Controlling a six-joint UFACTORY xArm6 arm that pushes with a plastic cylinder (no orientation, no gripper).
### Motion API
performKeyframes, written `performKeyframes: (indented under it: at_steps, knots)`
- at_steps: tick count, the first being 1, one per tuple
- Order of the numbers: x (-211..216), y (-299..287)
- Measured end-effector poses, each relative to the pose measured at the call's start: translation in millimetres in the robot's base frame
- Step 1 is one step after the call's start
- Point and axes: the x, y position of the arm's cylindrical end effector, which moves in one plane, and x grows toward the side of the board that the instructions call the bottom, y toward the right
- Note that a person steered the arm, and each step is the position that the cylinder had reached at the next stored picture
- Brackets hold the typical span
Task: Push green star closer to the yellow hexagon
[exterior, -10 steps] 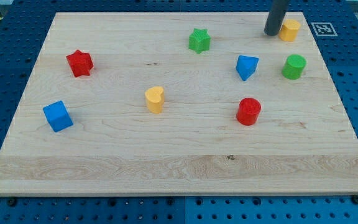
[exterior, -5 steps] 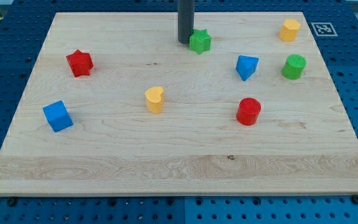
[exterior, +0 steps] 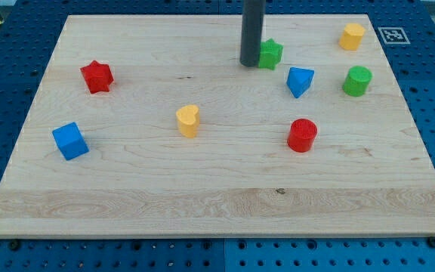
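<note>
The green star (exterior: 271,54) lies near the view's top, right of centre. My tip (exterior: 249,63) touches its left side. The yellow hexagon (exterior: 351,35) stands at the top right of the board, well to the right of the star and a little higher.
A blue block (exterior: 300,80) lies just below and right of the star, with a green cylinder (exterior: 357,80) right of it. A red cylinder (exterior: 302,135), a yellow block (exterior: 189,120), a red star (exterior: 97,76) and a blue cube (exterior: 70,140) lie elsewhere on the wooden board (exterior: 217,204).
My tip swept left from beside the yellow hexagon to the green star's left side, then pushed the star to the right, toward the hexagon.
</note>
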Motion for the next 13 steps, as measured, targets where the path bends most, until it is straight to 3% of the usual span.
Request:
performKeyframes:
  at_steps: [2,4,6,7,8,9,10,13]
  knots:
    - [35,5]
    - [-4,52]
    - [-5,70]
    - [12,45]
    - [3,21]
    - [-36,19]
    - [-37,23]
    - [-37,111]
